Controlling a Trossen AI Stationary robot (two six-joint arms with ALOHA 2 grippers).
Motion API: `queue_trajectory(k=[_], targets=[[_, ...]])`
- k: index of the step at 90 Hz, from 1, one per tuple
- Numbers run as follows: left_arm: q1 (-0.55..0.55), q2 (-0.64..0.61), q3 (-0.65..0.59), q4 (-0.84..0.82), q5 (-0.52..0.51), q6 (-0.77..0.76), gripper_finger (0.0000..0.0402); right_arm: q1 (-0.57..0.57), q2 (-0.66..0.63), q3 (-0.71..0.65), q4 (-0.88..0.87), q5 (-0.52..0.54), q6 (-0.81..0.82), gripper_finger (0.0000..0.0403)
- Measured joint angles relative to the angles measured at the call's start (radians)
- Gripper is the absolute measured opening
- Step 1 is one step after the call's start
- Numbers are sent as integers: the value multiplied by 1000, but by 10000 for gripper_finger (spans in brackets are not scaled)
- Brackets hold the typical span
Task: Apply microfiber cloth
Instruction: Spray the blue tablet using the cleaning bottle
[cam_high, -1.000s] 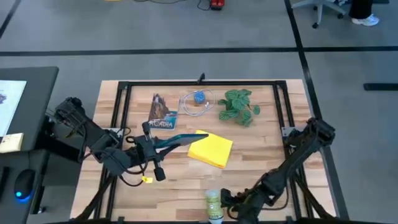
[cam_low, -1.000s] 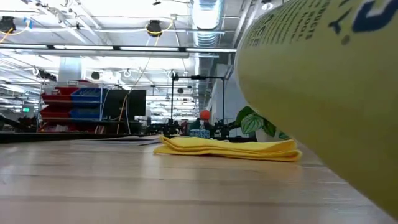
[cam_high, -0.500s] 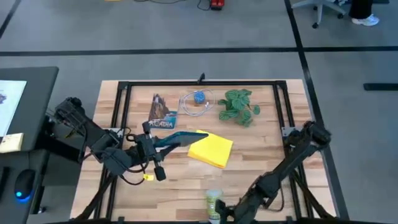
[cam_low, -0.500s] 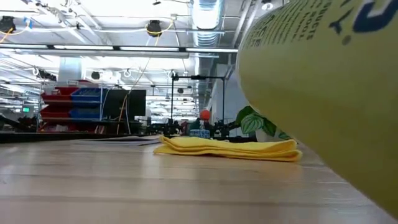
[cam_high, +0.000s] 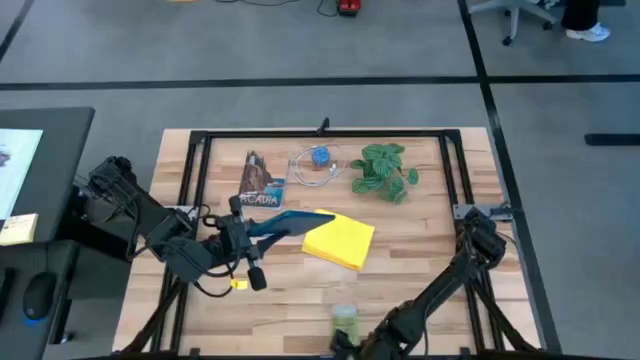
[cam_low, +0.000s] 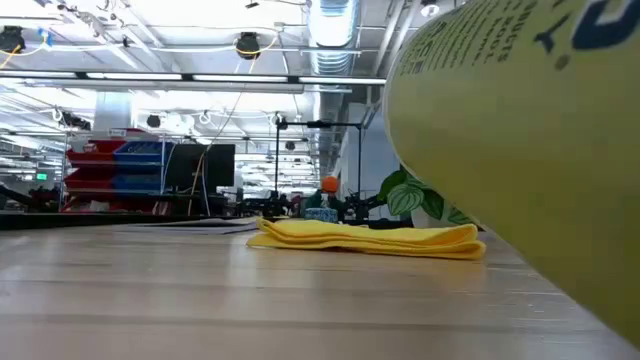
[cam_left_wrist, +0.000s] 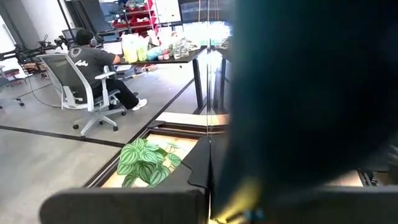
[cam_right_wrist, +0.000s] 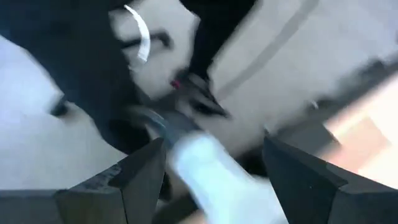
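The yellow microfiber cloth (cam_high: 340, 240) lies folded flat on the table's middle and also shows in the low view (cam_low: 370, 237). My left gripper (cam_high: 250, 235) is left of it, shut on a dark tablet with a teal back (cam_high: 288, 222), which fills much of the left wrist view (cam_left_wrist: 298, 93). A yellow-green bottle (cam_high: 343, 318) lies at the near edge, huge in the low view (cam_low: 520, 150). My right gripper (cam_high: 345, 345) is at its near end, open (cam_right_wrist: 214, 180), its fingers on either side of a blurred white thing (cam_right_wrist: 211, 171). Whether they touch it, I cannot tell. My left gripper holds the tablet by its left end (cam_high: 258, 231), coming level from the table's left along its length. The tablet is tipped onto its long edge and shows as a narrow teal strip. Its right end (cam_high: 318, 215) reaches over the cloth's left corner.
A potted plant (cam_high: 385, 170), a coiled white cable with a blue thing (cam_high: 318, 160) and an ACADIA booklet (cam_high: 262, 182) stand along the far side. A small yellow piece (cam_high: 237, 287) lies near the left arm. Black frame rails (cam_high: 195, 180) border the table.
My right arm has folded back toward the table's near edge. Its gripper has gone left along that edge, from beside the bottle to the bottle's near end.
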Motion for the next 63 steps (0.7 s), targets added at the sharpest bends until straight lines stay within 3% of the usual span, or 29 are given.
queue_trajectory(k=[28, 49, 63], targets=[[-1, 0, 0, -24, 1, -2, 9, -58, -49, 1, -244, 225, 5, 256], [-1, 0, 0, -53, 2, -35, 9, -101, -89, -4, -372, 232, 14, 256], [-1, 0, 0, -62, 1, -39, 9, -79, -157, -2, -391, 186, -174, 256]])
